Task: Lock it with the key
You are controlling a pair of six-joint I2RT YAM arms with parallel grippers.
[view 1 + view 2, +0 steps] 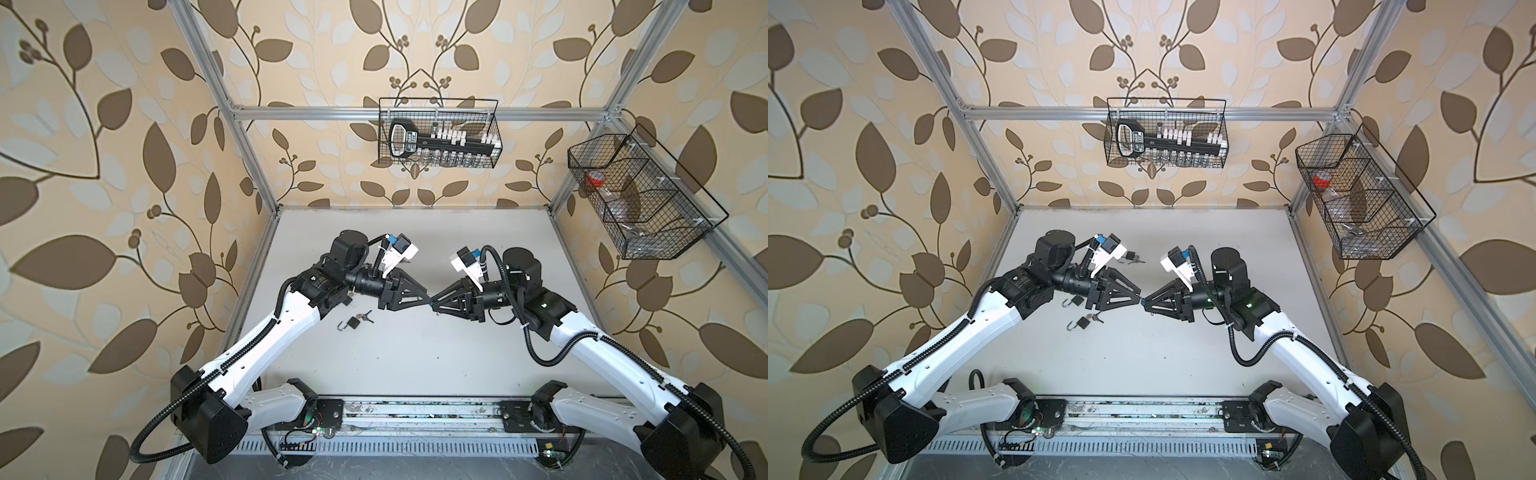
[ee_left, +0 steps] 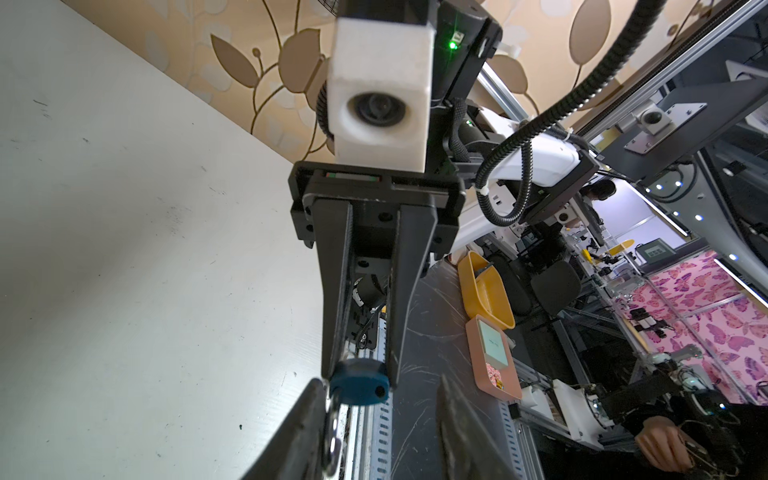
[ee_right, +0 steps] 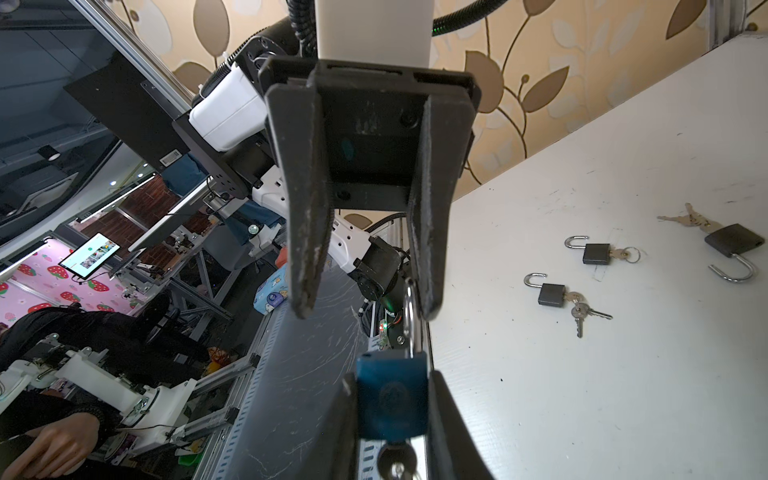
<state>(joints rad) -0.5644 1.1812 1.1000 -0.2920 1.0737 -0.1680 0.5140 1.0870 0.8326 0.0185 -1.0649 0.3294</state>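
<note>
My right tool [image 2: 360, 374] was clamped on the body of the small blue metal padlock [image 3: 390, 395], holding it in the air above the middle of the white tabletop [image 1: 415, 357]. A silver key [image 3: 397, 461] sat in its keyway. My left tool [image 3: 368, 308] met it tip to tip with jaws parted. One finger [image 3: 428, 249] lay against the silver shackle [image 3: 410, 309], the other clear of it. A dark grey padlock [image 3: 552, 294] lay open on the tabletop, with two more [image 3: 596, 253] [image 3: 733, 245] beyond.
</note>
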